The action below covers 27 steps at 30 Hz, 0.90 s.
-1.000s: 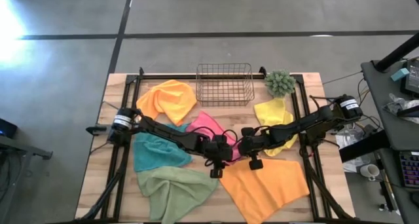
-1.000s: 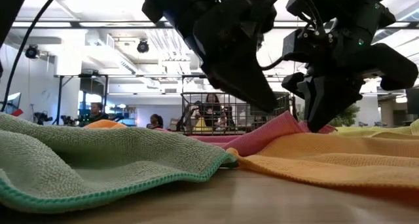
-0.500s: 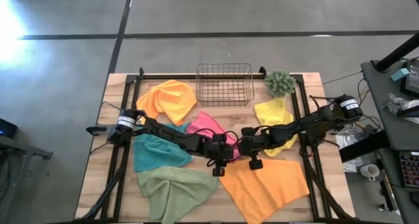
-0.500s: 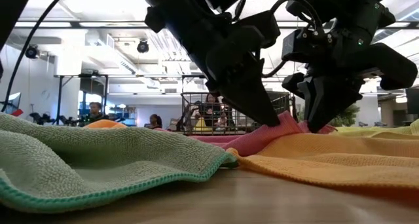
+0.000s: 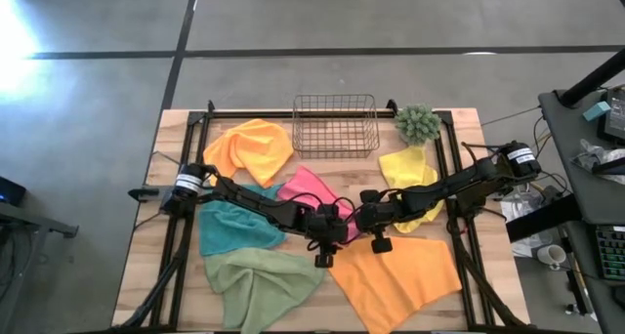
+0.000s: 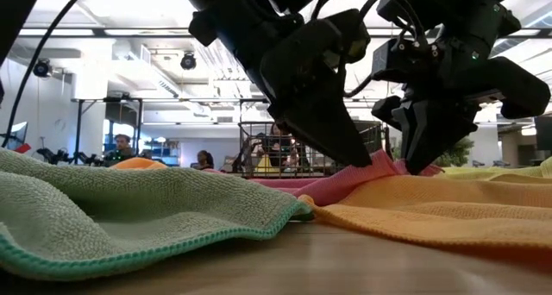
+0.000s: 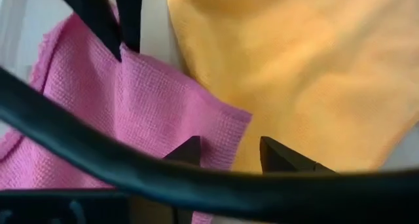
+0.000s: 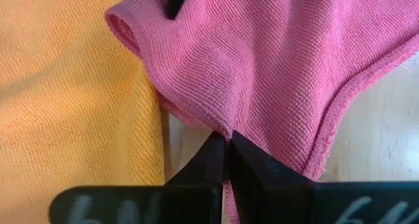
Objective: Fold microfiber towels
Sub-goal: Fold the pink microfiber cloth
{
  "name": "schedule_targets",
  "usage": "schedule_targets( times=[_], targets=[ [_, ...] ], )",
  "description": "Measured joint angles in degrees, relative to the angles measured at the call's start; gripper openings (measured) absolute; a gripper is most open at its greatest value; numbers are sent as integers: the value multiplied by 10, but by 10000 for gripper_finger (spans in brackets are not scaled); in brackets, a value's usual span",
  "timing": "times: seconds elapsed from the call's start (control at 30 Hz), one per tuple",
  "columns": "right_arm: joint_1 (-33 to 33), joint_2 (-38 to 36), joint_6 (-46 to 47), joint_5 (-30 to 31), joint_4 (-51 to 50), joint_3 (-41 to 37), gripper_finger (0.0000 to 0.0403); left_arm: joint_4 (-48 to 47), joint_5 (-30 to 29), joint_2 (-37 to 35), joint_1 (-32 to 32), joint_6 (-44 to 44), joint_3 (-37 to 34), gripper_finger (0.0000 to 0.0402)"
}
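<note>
The pink towel (image 5: 314,192) lies mid-table, its near corner (image 7: 234,119) resting on the near orange towel (image 5: 395,275). My right gripper (image 8: 226,142) is shut on the pink towel's edge. My left gripper (image 7: 229,149) is open, low over that corner, one finger above pink cloth and the other above orange. Teal (image 5: 229,227) and sage green (image 5: 259,280) towels lie at the near left. A second orange towel (image 5: 252,148) lies far left and a yellow one (image 5: 408,173) at the right. My right gripper pinches the pink towel's hemmed edge (image 8: 219,127) between its two fingers, coming slanting down from the table's right. The cloth rises in a small ridge (image 6: 379,157) at the fingers; the rest lies slack on the table. Whether my left gripper touches the cloth, I cannot tell.
A copper wire basket (image 5: 335,124) and a small green fuzzy plant (image 5: 418,122) stand at the far edge. Black rails (image 5: 176,246) run along the table's left and right sides. People sit in the room beyond the table.
My left gripper has come down a little toward the pink towel's near corner, close beside my right gripper. The right gripper has stayed shut on the pink edge.
</note>
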Motion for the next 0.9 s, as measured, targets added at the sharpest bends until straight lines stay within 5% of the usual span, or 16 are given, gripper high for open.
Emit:
schedule_targets(
  times=[0.3,0.9],
  targets=[
    [0,0,6,0,1,0,8,8,-54,0,0,5,-5,195],
    [0,0,9,0,1,0,8,55,-27,23,2,1,-10,178]
  ],
)
